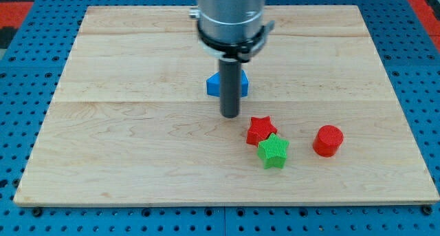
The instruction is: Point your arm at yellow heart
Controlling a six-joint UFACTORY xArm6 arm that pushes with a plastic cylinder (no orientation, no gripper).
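No yellow heart shows in the camera view. My tip (pixel 229 115) rests on the wooden board (pixel 124 126) near its middle, just in front of a blue block (pixel 214 85) that the rod partly hides. A red star (pixel 260 130) lies to the lower right of the tip, a short gap away. A green star (pixel 273 151) touches the red star's lower right side. A red cylinder (pixel 328 140) stands farther to the view's right. The arm's grey body (pixel 229 16) hangs over the board's top middle and may hide things behind it.
The board sits on a blue perforated table (pixel 20 78). A red area (pixel 421 5) shows at the view's top right corner and another at the top left corner.
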